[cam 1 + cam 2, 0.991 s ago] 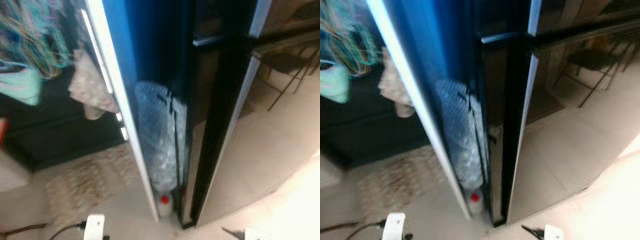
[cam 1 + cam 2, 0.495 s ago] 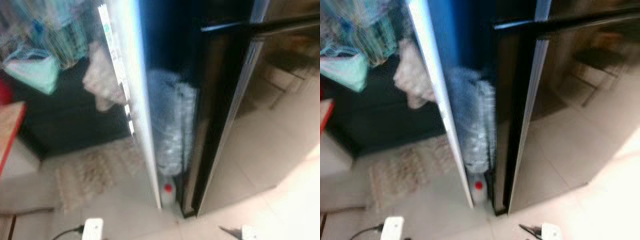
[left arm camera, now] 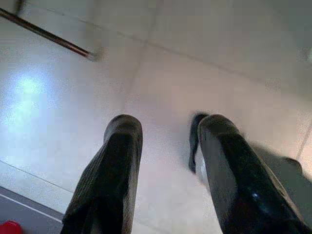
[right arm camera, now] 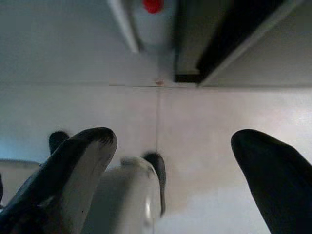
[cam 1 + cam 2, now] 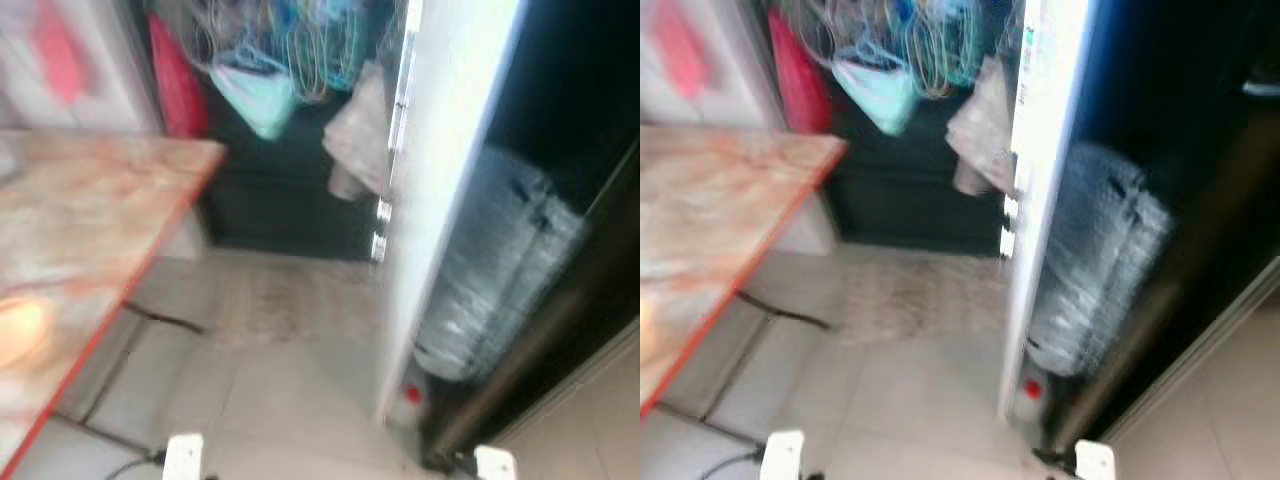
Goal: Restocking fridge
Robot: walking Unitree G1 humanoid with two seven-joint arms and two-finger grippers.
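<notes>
The dark fridge (image 5: 1200,180) stands at the right, its black door edge (image 5: 520,370) running down to the floor. A tall white panel (image 5: 440,180) stands just left of it. A roll of bubble wrap (image 5: 500,280) is wedged in the gap between them. Below the roll a small bottle with a red cap (image 5: 411,394) sits on the floor. My left gripper (image 3: 168,129) hangs open over pale floor tiles. My right gripper (image 4: 175,141) is open too, above the tiles near the red-capped bottle (image 4: 152,5) and the fridge's bottom corner. Both are empty.
A table with a marbled top and red edge (image 5: 80,230) stands at the left, with dark legs under it. A patterned rug (image 5: 270,300) lies on the tiles ahead. Hanging bags and cords (image 5: 260,90) and a red bag (image 5: 175,80) crowd the back wall.
The whole picture has swung right as the camera turned: the fridge now sits at the right edge and the table has come into view. The head frames are blurred.
</notes>
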